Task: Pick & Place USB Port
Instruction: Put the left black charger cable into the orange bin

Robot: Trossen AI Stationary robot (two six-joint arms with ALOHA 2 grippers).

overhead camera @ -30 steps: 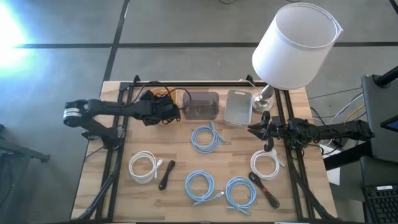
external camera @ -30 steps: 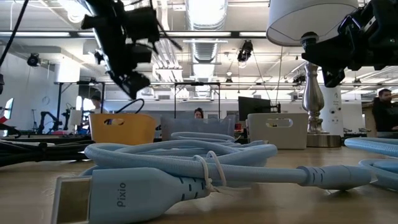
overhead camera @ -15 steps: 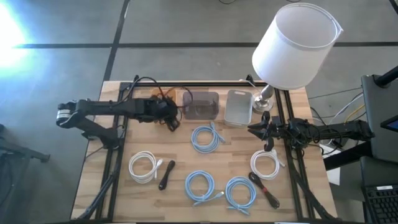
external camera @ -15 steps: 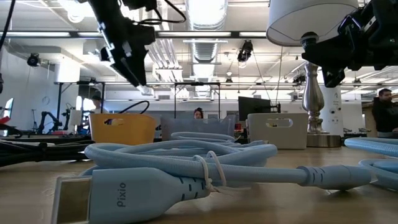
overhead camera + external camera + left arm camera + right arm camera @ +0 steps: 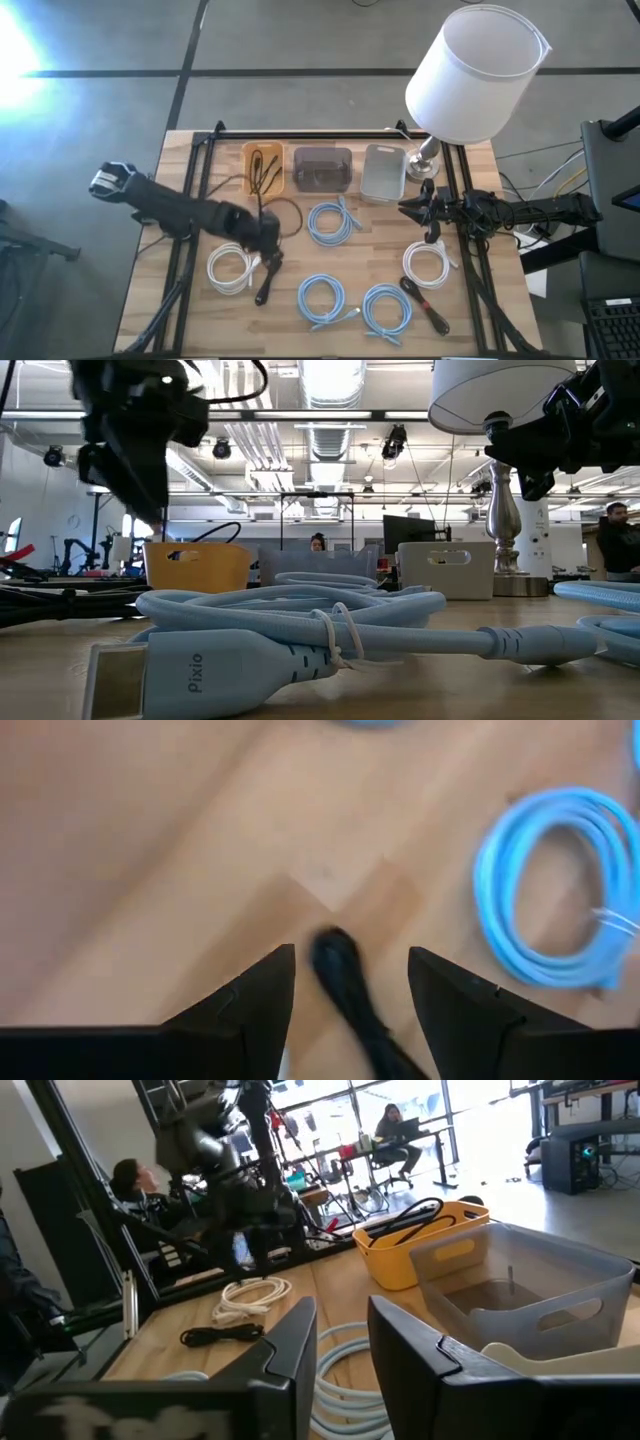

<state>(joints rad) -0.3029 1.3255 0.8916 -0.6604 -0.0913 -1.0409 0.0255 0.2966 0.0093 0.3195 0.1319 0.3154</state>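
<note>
A short black cable (image 5: 265, 282) lies flat on the wooden table, left of centre, beside a white coil (image 5: 230, 268). My left gripper (image 5: 268, 250) hangs over the cable's far end, tipped steeply down. It is open, and in the left wrist view that cable end (image 5: 338, 965) shows between its fingers (image 5: 350, 982) without touching them. More black cables (image 5: 262, 166) lie in the yellow bin (image 5: 247, 152) at the back. My right gripper (image 5: 404, 208) waits level above the table's right side, open (image 5: 342, 1350) and holding nothing.
A grey bin (image 5: 322, 168) and a pale bin (image 5: 383, 172) stand beside the yellow one. Three blue coils (image 5: 333, 220) (image 5: 322, 300) (image 5: 387, 308), a white coil (image 5: 428, 265) and another black cable (image 5: 425, 305) lie about. A lamp (image 5: 475, 70) stands at the back right.
My left gripper has swung from above the yellow bin at the back toward the table's near edge. It has tipped downward and now hangs over the black cable beside the white coil. The things on the table have stayed where they were.
</note>
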